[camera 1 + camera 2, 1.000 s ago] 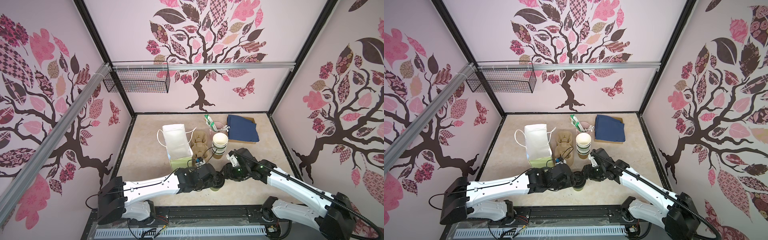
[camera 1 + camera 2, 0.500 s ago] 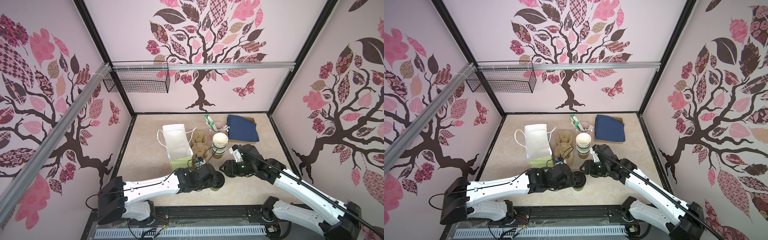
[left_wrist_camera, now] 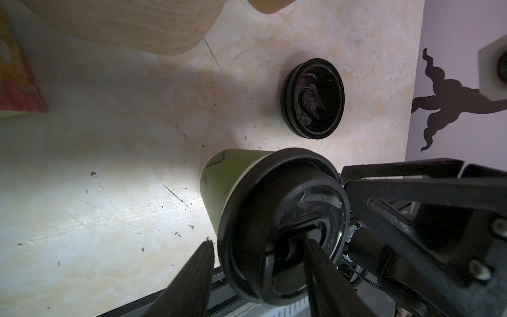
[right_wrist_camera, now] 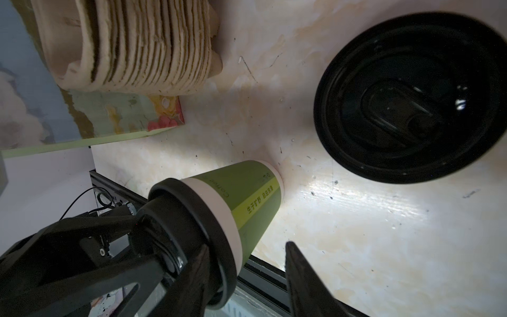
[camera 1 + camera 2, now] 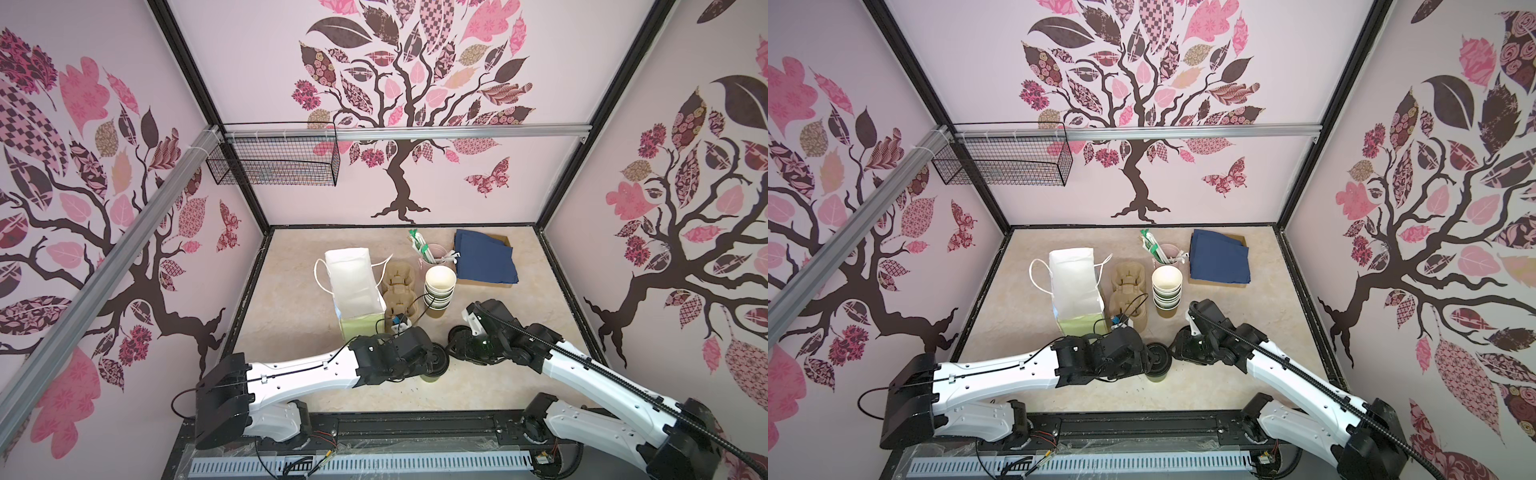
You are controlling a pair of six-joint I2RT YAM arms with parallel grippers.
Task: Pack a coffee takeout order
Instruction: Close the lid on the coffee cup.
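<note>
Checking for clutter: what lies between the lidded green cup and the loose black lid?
Only bare tabletop separates cup and loose lid, seen in the left wrist view.

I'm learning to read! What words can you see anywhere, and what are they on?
"Coffee": on the cup, beside its white band.
"生于旷野 自由浪漫": on the cup's light stripe, somewhat blurred.
Smaller print near the cup's base: too small to read.

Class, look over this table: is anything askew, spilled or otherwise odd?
Nothing spilled. One oddity: the left hand straddles the lid rim of the olive-green cup, one finger over the lid's middle, the other outside. A spare black lid lies loose nearby.
</note>
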